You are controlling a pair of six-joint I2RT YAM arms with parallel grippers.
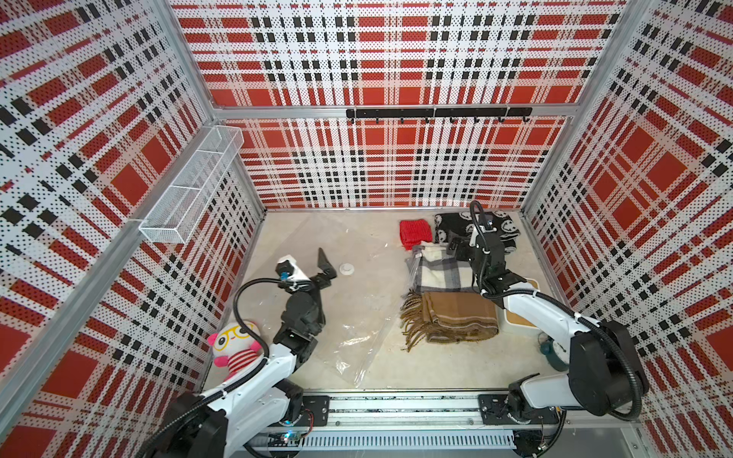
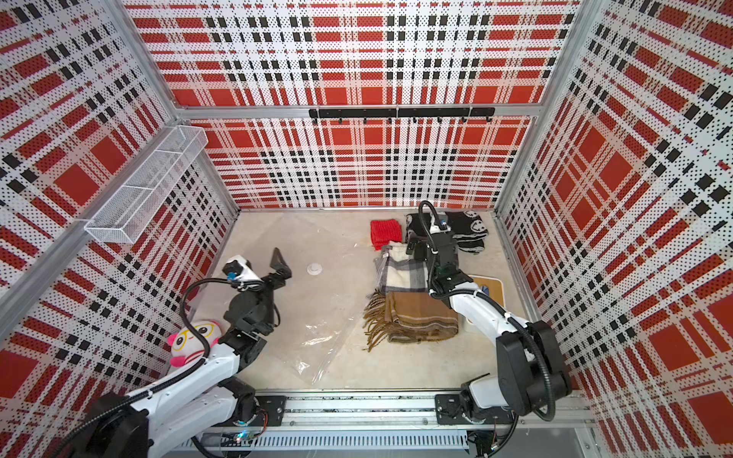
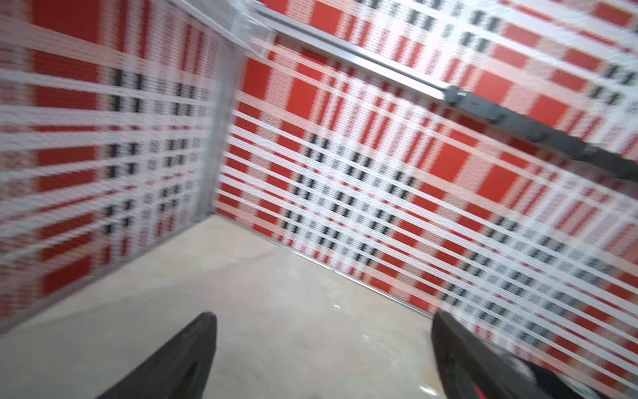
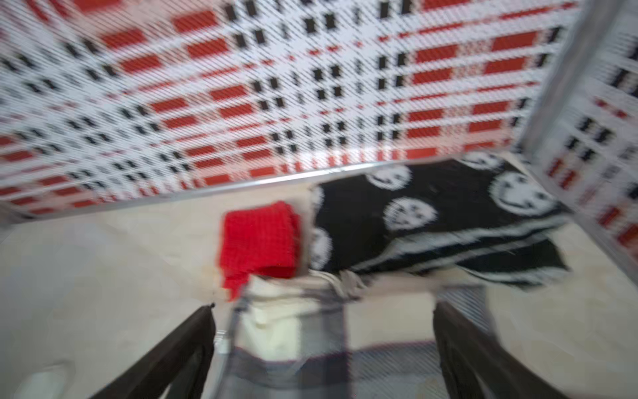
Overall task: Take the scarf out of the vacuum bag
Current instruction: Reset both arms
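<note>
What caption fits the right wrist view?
Open right gripper framing the plaid scarf; red scarf and smiley-print scarf beyond.

1. Four folded scarves, right half of the frame in both top views: red knit scarf [image 1: 414, 234], black scarf [image 1: 450, 226] with white smiley faces, plaid scarf [image 1: 440, 273], brown fringed scarf [image 1: 460, 317].
2. One clear vacuum bag [image 1: 357, 317], centre, bearing one round white valve [image 1: 346, 269].
3. One plush toy [image 1: 234, 343], lower left.
4. One wire basket [image 1: 190, 186], upper left, split into three compartments.
5. One black hook rail [image 1: 436, 112], upper centre.
6. One white box [image 1: 515, 322] with a cork top, lower right.
7. Two tools: left tool [image 3: 324, 314], right tool [image 4: 322, 305].
</note>
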